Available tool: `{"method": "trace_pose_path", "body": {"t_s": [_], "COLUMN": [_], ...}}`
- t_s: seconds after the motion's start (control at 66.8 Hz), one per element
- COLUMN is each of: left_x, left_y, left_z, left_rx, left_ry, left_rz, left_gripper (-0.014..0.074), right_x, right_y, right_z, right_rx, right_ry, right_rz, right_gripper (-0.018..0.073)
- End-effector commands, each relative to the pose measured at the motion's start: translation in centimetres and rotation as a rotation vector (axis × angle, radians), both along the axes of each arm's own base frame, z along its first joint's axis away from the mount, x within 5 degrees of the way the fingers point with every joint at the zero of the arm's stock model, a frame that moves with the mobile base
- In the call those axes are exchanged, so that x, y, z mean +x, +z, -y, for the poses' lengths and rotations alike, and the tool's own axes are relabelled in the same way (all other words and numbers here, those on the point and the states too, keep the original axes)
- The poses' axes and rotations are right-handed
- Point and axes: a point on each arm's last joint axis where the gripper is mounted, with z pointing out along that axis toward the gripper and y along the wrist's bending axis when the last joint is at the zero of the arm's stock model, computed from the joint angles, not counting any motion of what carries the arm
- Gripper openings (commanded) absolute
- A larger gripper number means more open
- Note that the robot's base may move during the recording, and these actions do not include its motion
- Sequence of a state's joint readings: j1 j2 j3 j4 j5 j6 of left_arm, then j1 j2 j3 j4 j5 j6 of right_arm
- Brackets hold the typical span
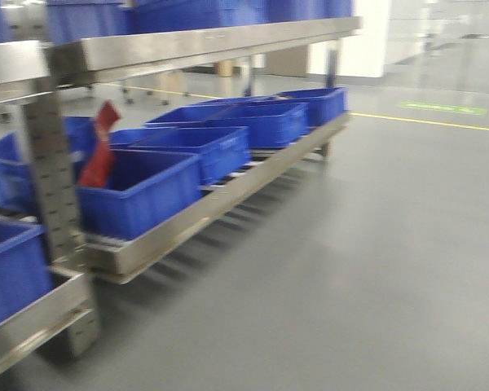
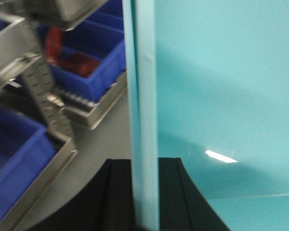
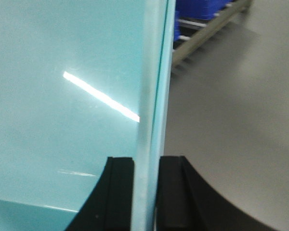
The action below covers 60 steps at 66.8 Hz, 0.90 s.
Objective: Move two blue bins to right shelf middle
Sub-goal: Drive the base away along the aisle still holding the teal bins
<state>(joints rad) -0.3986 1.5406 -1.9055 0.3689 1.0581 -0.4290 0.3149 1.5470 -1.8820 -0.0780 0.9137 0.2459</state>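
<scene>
Where the left claw (image 2: 145, 166) bites: black pads closed on the upright wall of a bin (image 2: 221, 72), one pad on each side of the rim.
Right claw (image 3: 147, 166): clamped the same way across a wall of what looks like the same bin, with no gap showing.
Bin: hangs between the two claws above the floor (image 1: 375, 269), not on any shelf.
Bin material: smooth glossy plastic with thin, straight-edged walls, pale turquoise in the wrist views.
Step in hand, by my judgement: carrying it away from the shelf (image 1: 228, 191). Keep both grips level and equally firm so the thin walls neither flex nor slip.
Shelf: dull steel rails and a perforated post (image 1: 53, 163).
Stored bins (image 1: 138, 191): deep blue, boxy, in a row; one holds something red (image 1: 100, 155).
Middle level: front view blurred, cannot tell.
</scene>
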Motion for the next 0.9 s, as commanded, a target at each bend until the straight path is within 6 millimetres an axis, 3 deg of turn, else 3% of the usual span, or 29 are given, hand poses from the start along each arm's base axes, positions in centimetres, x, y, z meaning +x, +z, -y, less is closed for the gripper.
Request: {"method": "trace_pose_path", "body": {"t_s": [0.0,0.883], "left_x": [-0.05,-0.04], "left_y": [1.25,1.27], "left_z": [0.21,0.15], "left_rx": [-0.013,-0.005], "left_ry": [-0.034,-0.03], "left_rz": [0.097,0.1], "left_gripper": [-0.0111,-0.0111], "right_x": [-0.81,-0.81], "right_y": [2.44,2.44], "right_z": [-0.43,-0.43], "right_rx": [0.072,0.072], "right_ry": [0.044,0.044], "right_rz": [0.152,0.152], "right_gripper": [-0.0163,-0.0163]}}
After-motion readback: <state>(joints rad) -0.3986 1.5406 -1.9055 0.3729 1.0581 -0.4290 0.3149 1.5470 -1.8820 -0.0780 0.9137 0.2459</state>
